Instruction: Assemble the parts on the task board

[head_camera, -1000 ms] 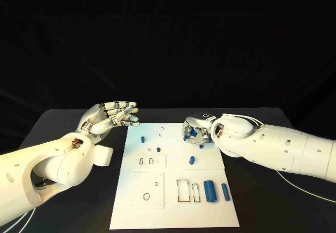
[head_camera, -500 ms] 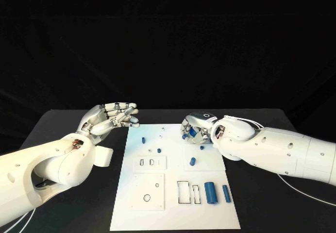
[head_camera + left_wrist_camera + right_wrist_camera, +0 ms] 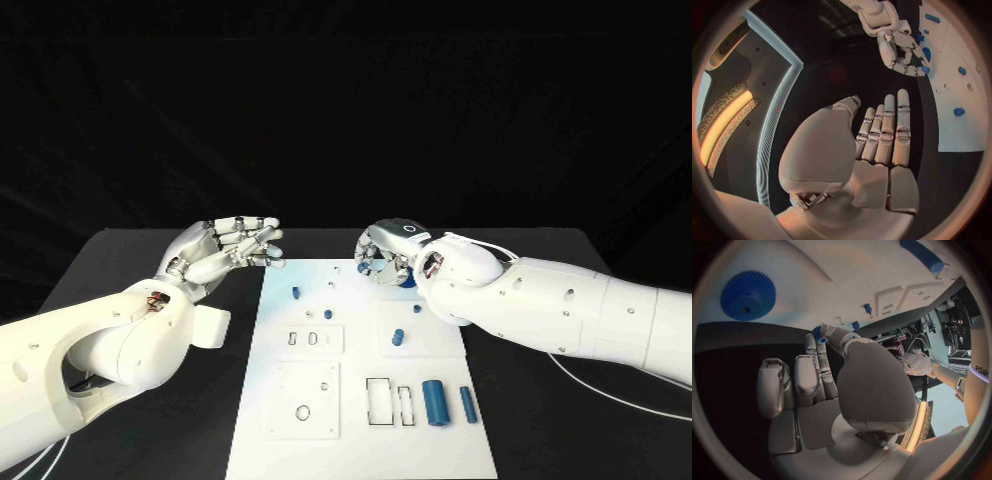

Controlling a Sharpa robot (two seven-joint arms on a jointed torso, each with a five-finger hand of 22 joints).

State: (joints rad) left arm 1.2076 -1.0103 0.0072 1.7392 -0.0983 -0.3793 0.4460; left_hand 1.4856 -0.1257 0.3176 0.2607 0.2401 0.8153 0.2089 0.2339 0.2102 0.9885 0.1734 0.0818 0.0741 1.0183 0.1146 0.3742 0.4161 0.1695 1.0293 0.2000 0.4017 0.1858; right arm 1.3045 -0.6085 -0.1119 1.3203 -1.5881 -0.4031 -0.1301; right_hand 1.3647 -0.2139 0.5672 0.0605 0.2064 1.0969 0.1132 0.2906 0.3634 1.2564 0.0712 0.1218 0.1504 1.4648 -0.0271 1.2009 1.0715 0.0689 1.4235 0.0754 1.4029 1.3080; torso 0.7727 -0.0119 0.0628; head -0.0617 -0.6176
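No writing or label can be read on the board or its parts. The task board (image 3: pixel 361 400) lies in the middle of the black surface (image 3: pixel 130 260), its long sides running away from the robot, with bare black room on both sides of it. Near its close end two large blue cylinders (image 3: pixel 437 402) lie side by side beside a pair of black-outlined slots (image 3: pixel 389 400); smaller blue parts (image 3: pixel 398 339) are scattered over its middle and far half. The left hand (image 3: pixel 224 250) hovers beside the board's far left corner, clear of it, fingers (image 3: pixel 886 135) straight and close together, holding nothing. The right hand (image 3: pixel 387 255) is over the board's far edge, fingers (image 3: pixel 807 380) curled down, a small blue piece (image 3: pixel 817 334) at a fingertip; it is most likely held. The right wrist view shows a blue gear (image 3: pixel 748 295) lying flat on the board. The room behind is dark.
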